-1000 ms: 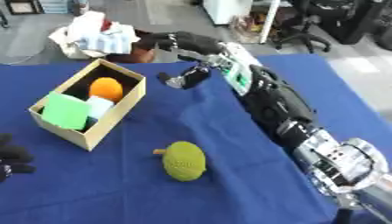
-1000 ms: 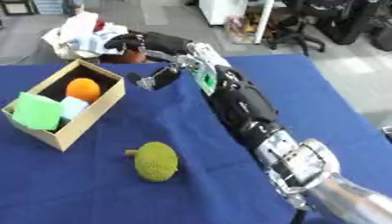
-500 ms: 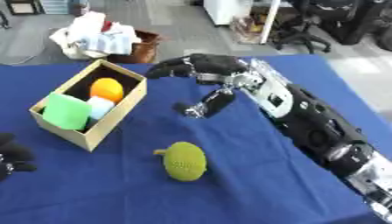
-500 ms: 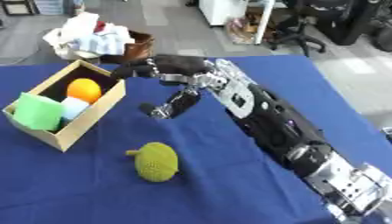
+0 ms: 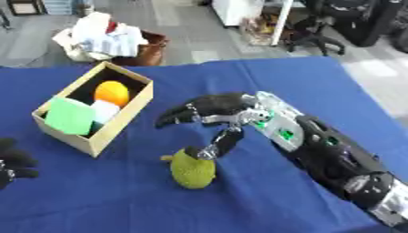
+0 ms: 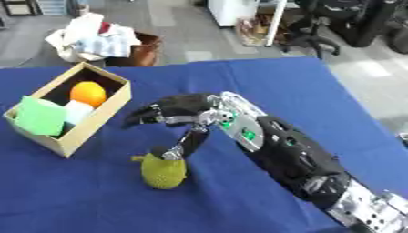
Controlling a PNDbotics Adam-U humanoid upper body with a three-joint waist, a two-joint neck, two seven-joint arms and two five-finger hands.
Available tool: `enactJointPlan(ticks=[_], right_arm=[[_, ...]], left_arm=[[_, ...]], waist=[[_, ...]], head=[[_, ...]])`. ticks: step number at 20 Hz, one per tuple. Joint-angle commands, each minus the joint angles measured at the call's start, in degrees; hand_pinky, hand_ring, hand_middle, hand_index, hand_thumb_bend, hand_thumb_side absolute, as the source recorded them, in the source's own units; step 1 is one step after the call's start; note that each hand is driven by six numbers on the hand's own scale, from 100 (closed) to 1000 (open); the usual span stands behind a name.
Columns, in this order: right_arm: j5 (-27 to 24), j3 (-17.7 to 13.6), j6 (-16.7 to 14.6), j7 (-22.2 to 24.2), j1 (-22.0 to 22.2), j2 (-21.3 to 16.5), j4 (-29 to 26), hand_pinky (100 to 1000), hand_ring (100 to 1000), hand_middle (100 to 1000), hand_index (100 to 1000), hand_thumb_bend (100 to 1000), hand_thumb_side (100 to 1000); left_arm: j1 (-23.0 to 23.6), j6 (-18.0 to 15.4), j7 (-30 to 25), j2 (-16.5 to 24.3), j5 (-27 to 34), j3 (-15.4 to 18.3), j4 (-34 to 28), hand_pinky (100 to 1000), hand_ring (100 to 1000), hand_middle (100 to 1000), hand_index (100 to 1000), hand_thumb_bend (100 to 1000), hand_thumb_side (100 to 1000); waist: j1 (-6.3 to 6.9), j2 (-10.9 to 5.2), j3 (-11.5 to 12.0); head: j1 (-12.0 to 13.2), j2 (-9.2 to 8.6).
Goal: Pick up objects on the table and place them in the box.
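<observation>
With the box [image 5: 89, 139] at ten o'clock on the blue bench [image 5: 334, 86] and the bumpy green fruit [image 5: 193, 169] near six, our right hand [image 5: 209, 108] hovers fingers [image 5: 172, 118] apart, thumb touching it, so we risk nudging it away

bumpy yellow-green fruit [image 5: 193, 170] lies on the table beside the open box [image 5: 118, 124].

Black arm [image 5: 334, 157], green markings
</observation>
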Motion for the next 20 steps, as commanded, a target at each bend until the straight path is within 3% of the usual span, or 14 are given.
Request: enactJointPlan(ticks=[1,12,18,20], right_arm=[[2.46,-0.28,-13.67,12.19,-0.35,-1.04,-0.96,848,883,911,1000,100,253],[7.55,0.62,-13.67,10.88,0.42,-1.11,0.42,844,878,863,974,100,270],[9.85,0.74,-13.67,10.35,0.3,-1.04,1.05,836,861,792,905,100,267],[10.43,0.86,-13.67,10.04,0.24,-1.04,0.98,829,847,749,825,100,265]], left_arm=[[-0.39,0.01,0.22,0.97,-0.31,0.48,-0.86,619,647,600,806,100,854],[-0.35,0.02,0.23,1.02,-0.36,0.47,-0.89,618,648,600,806,100,856],[-0.35,0.04,0.13,1.04,-0.44,0.49,-0.89,619,648,601,806,100,855],[-0.34,0.05,0.13,1.06,-0.45,0.5,-0.89,619,648,601,806,100,856]], waist=[[-0.29,-0.56,-0.13],[-0.32,-0.53,-0.22],[-0.24,-0.55,-0.35],[-0.24,-0.55,-0.37]], head=[[-0.06,-0.1],[-0.39,-0.16],[-0.55,-0.26],[-0.61,-0.26]])
